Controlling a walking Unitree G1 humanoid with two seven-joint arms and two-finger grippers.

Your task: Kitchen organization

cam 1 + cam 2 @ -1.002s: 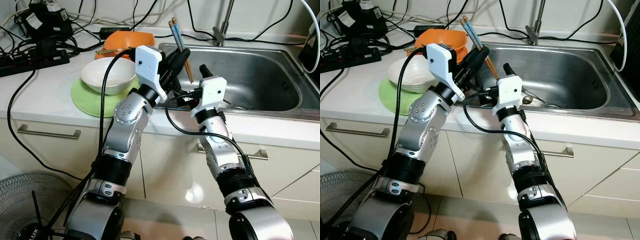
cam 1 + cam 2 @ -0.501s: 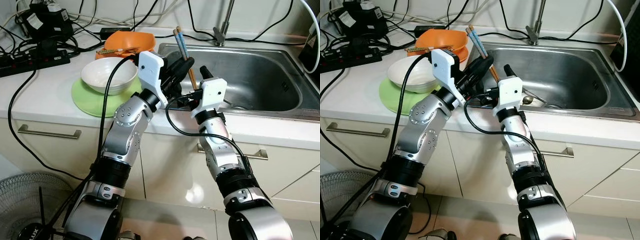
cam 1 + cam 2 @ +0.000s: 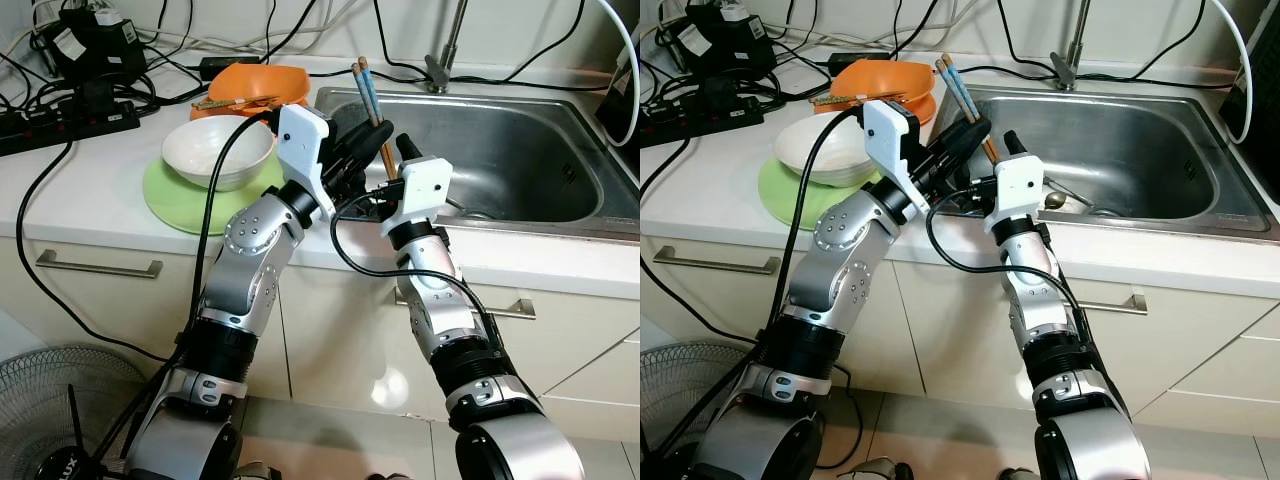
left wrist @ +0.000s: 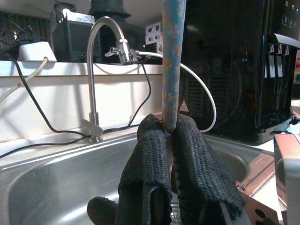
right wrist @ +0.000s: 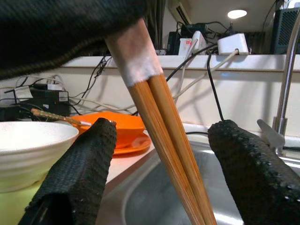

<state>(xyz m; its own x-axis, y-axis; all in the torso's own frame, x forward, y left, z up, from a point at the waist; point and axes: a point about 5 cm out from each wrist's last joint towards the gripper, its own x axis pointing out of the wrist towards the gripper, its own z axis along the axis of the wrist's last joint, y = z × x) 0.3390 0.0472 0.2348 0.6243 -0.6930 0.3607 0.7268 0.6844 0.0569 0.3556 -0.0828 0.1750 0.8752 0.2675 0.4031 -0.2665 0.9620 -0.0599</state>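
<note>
Chopsticks are pinched upright in the left gripper (over the sink edge), lower ends bracketed by the wide-open right gripper.

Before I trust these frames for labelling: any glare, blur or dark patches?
Left eye view: sharp, with mild sheen in the sink. Left wrist view: chopsticks slightly soft up close, black appliance very dark. Right wrist view: ceiling lamp blown out, near fingers blurred.

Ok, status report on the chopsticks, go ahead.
Left claw shut on chopsticks, held over sink's left edge. Right claw open, fingers either side of the chopsticks' lower ends. White bowl on green plate close by.
</note>
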